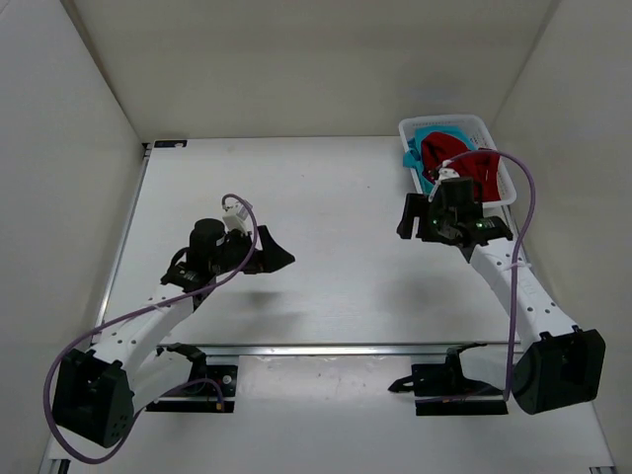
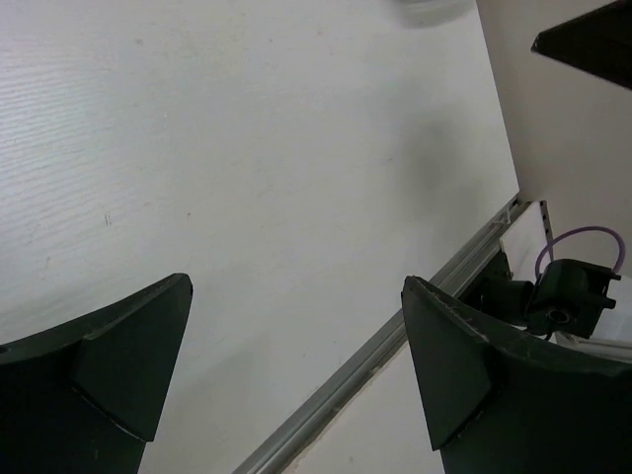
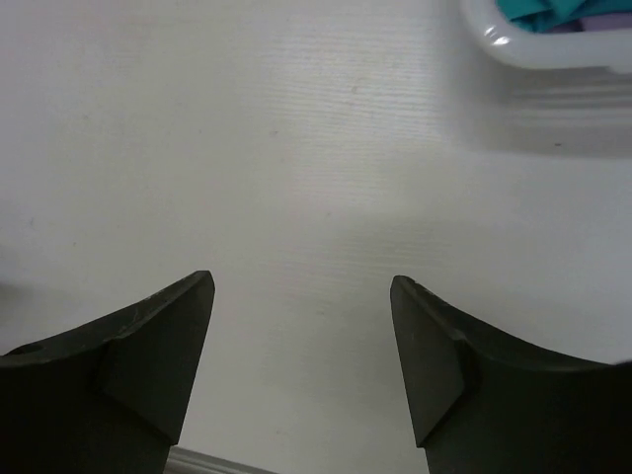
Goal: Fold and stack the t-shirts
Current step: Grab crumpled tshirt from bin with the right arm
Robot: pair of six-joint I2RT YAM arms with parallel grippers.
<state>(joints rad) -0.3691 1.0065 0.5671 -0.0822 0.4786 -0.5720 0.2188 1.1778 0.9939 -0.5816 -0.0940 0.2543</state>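
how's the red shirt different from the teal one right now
Colour: the red shirt is dark red, the teal shirt turquoise. Position: the red shirt lies on top, the teal shirt underneath it. Visibility: much of the red shirt shows, while only the teal shirt's edges peek out. Both sit crumpled and unfolded in the basket.

Beyond my right fingers [image 3: 444, 375], the basket [image 3: 533, 49] is cut off by the top edge; only a sliver of teal shirt [image 3: 533, 12] shows. From above, my right arm [image 1: 513, 281] hides part of the red shirt [image 1: 482, 166].
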